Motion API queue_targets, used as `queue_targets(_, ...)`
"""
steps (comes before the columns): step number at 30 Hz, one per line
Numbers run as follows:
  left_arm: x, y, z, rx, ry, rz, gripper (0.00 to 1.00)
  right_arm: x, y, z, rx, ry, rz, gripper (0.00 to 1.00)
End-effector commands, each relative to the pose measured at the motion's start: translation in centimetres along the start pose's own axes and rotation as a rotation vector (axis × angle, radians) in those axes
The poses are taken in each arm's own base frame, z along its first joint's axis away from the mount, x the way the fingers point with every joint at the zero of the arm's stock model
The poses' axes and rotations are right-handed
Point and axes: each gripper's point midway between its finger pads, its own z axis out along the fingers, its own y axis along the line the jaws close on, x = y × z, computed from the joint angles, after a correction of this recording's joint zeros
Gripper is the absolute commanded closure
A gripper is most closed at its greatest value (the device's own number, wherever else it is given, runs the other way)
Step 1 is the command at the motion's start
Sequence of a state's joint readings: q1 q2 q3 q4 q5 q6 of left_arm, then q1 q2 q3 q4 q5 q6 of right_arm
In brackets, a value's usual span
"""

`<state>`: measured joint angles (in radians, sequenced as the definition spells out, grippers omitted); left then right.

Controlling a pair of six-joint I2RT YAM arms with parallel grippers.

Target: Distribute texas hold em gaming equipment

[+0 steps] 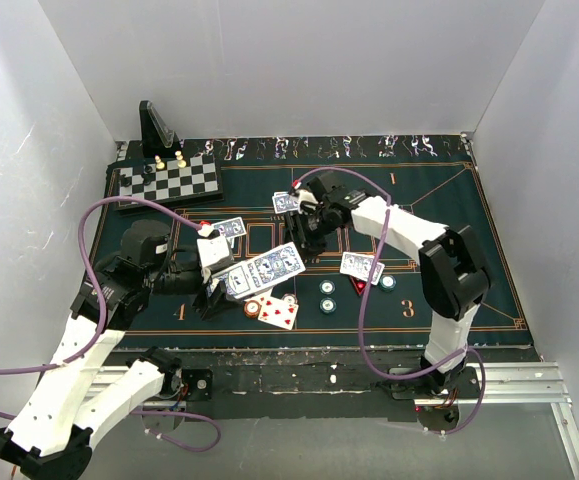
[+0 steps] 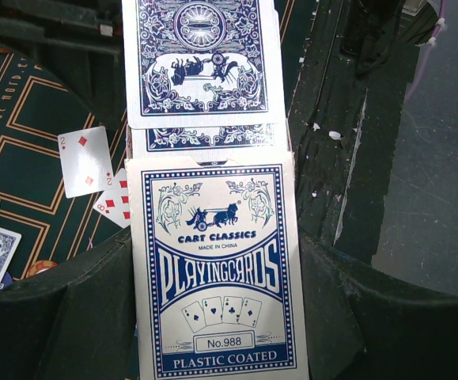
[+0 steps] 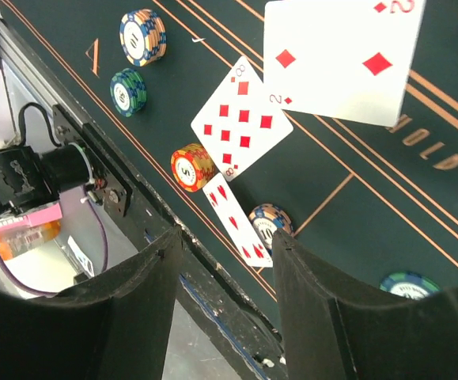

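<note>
the left hand [image 2: 213,237] is clenched on a card box [image 2: 217,277], one finger against each long side, with blue-backed cards [image 2: 201,63] pushed partway out of the box's far end, beyond the fingertips

the right hand [image 3: 226,236] is released: its fingers stand apart and nothing sits between the pads; ahead of its fingertips lies an eight of diamonds [image 3: 240,119], and further out and to one side a two of diamonds [image 3: 343,59] looms large, so i cannot tell whether it lies flat or hangs in the air; a third red card [image 3: 236,218] shows at a slant in the gap between the fingers, touching neither

by my reading the job is partly done: a few face-down cards [image 1: 362,267] are spread over the table [image 1: 469,230] on either side of the right hand, and some lie face up, but most of the deck is in the box; the chips [image 3: 193,166] cluster ahead of the right hand near the table's front edge, beside the red triangle marker [image 1: 357,285], not shared among the places, so that part looks undone

the box front reads "cart classics", "made in china", "playingcards", "no.988" and "plastic coated"; the felt carries the numerals 1, 3 and 4; the chip faces bear figures too small to read surely
</note>
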<state>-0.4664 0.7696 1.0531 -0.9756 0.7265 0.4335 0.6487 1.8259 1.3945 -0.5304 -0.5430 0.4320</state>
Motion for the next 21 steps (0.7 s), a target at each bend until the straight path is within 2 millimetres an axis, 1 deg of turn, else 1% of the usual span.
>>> queue_targets(1, -0.6, -0.3, -0.1, 0.014, -0.024, 0.005, 1.0, 0.6, 0.7, 1.8, -0.07, 0.034, -0.041, 0.44)
queue_targets(3, -0.4, -0.3, 0.0, 0.017, -0.022, 0.0, 1.0, 0.8, 0.9, 2.3, -0.083, 0.039, -0.057, 0.44)
queue_targets(5, -0.3, -0.2, 0.2, 0.018, -0.023, -0.006, 1.0, 1.0, 0.5, 3.0, -0.068, 0.055, -0.049, 0.43)
queue_targets(7, -0.3, -0.2, 0.3, 0.025, -0.02, -0.024, 1.0, 1.2, 0.3, 3.2, -0.07, 0.057, -0.036, 0.43)
queue_targets(10, -0.8, -0.1, 0.2, 0.017, -0.027, -0.017, 1.0, 1.1, 0.5, 3.0, -0.068, 0.043, -0.024, 0.41)
queue_targets(12, -0.7, 0.0, 0.1, 0.007, -0.026, -0.016, 1.0, 1.0, 0.4, 2.8, -0.05, 0.037, -0.019, 0.41)
queue_targets(17, -0.3, -0.4, 0.1, 0.009, -0.032, -0.035, 1.0, 0.7, 0.4, 2.7, -0.038, 0.029, -0.013, 0.35)
queue_targets(19, 0.1, -0.6, 0.1, 0.014, -0.026, -0.042, 1.0, 0.6, 0.3, 2.7, -0.031, 0.025, -0.001, 0.34)
queue_targets(21, 0.1, -0.6, 0.1, 0.009, -0.028, -0.046, 1.0, 0.6, 0.4, 2.6, -0.026, 0.022, 0.004, 0.34)
